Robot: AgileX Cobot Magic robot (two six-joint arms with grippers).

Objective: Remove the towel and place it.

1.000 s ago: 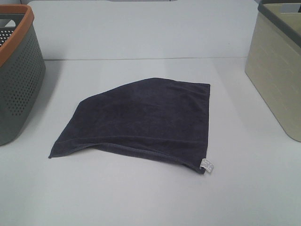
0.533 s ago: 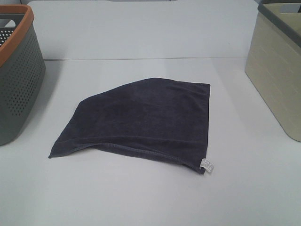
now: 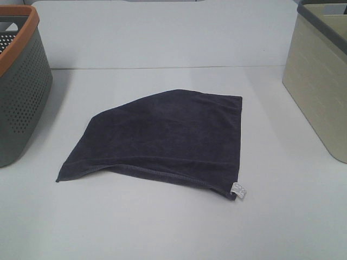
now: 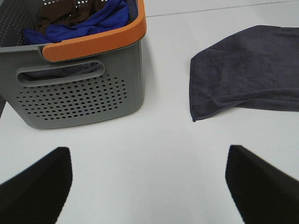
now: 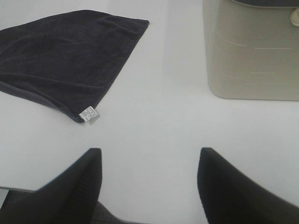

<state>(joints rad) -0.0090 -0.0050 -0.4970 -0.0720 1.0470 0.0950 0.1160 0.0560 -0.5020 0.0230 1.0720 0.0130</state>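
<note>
The dark charcoal towel [image 3: 162, 135] lies flat on the white table [image 3: 162, 227] between the two baskets, its small white tag [image 3: 238, 190] at the near right corner. It also shows in the left wrist view [image 4: 247, 74] and in the right wrist view [image 5: 65, 56], tag [image 5: 88, 113] included. My left gripper [image 4: 148, 186] is open and empty, held back near the table's front left. My right gripper [image 5: 148, 186] is open and empty, held back near the front right. Neither arm shows in the exterior view.
A grey perforated basket with an orange rim [image 3: 19, 86] stands at the left; the left wrist view shows blue and brown cloths [image 4: 88, 21] inside it. A beige basket with a dark rim [image 3: 320, 76] stands at the right, also in the right wrist view [image 5: 252, 51].
</note>
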